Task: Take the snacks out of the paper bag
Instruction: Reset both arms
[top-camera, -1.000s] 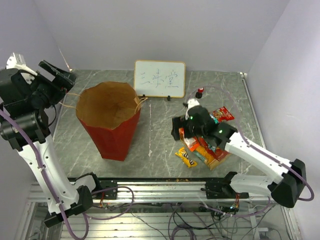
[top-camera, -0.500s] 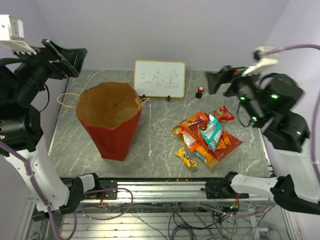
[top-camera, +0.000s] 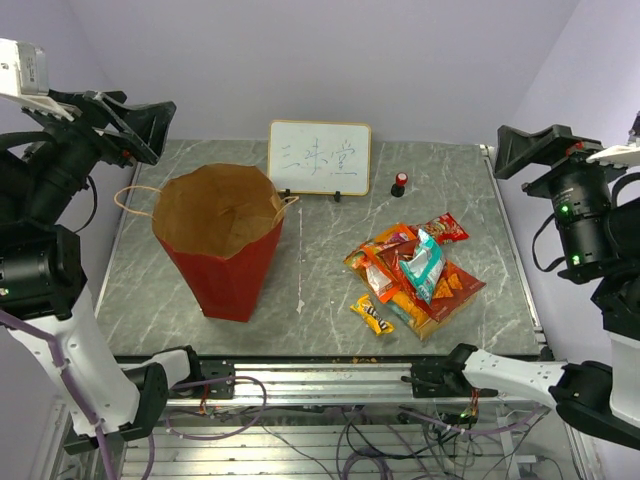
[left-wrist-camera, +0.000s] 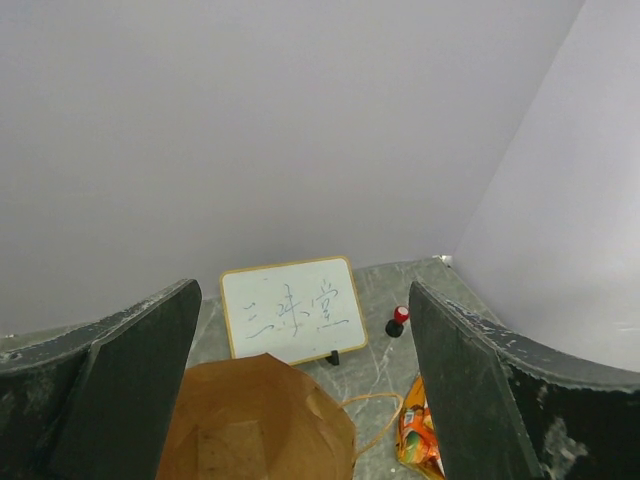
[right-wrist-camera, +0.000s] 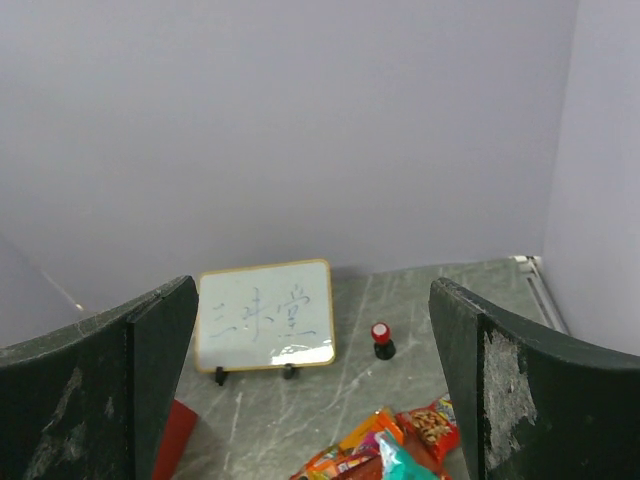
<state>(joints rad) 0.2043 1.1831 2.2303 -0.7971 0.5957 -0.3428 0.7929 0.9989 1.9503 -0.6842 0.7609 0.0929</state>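
While left gripper gapes empty, right gripper matches.

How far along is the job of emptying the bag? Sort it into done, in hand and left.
Done: the snacks lie heaped on the table right of the upright paper bag, whose inside shows only brown paper. In hand: nothing; both jaws stand open, empty. Left: apparently nothing.

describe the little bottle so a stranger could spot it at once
Find the whiteboard standing at the back of the table. Just to its right stands the small bottle, apart from the snack pile. It alone is black with a red cap.
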